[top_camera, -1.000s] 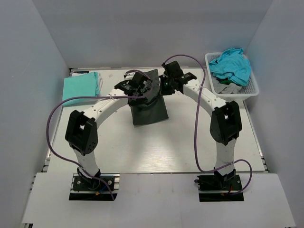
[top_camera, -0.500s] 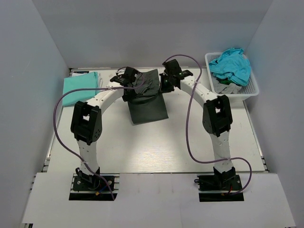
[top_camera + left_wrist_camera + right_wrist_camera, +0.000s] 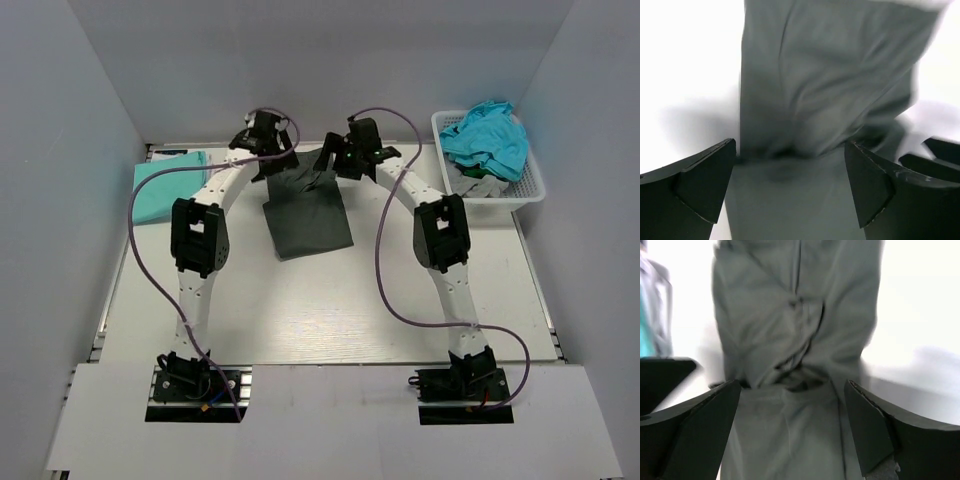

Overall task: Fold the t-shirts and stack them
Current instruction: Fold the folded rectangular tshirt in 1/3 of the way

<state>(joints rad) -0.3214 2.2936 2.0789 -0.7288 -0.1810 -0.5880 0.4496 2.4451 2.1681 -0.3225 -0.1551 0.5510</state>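
Observation:
The dark charcoal-grey t-shirt point(image 3: 308, 218) lies on the table as a narrow folded strip, bunched at its far end. My left gripper point(image 3: 271, 160) hovers over its far left corner and my right gripper point(image 3: 332, 162) over its far right corner. In the left wrist view the left gripper point(image 3: 790, 167) is open, with rumpled grey cloth point(image 3: 825, 75) below and between the fingers point(image 3: 705, 175). In the right wrist view the right gripper point(image 3: 792, 412) is open over the same creased cloth point(image 3: 790, 325). A folded mint-green t-shirt point(image 3: 160, 186) lies at the far left.
A white lattice basket point(image 3: 532, 186) stands at the far right, holding a crumpled teal t-shirt point(image 3: 488, 136) and a grey one point(image 3: 476, 184). Purple cables loop from both arms. The enclosure's walls stand close on the left, right and far sides.
Both grippers were shut on the dark shirt's middle; now both are open and the cloth has dropped flat. Both arms have stretched toward the far edge.

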